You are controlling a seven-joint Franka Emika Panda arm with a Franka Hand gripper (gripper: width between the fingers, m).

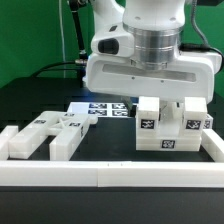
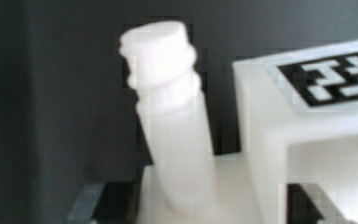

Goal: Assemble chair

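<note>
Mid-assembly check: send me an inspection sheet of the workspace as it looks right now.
Surface: black table, with a white border rail along the front.
Job's things: loose flat chair parts at the exterior view's left; tagged chair assembly at its right; round white post standing against a tagged white block.
Clutter: nothing seen; only the marker board lies mid-table.
Grippers: the gripper appears closed on the tagged assembly's left upright block.
Cables: thin dark line beside the arm, possibly a cable.
Surroundings: green backdrop behind the table.
</note>
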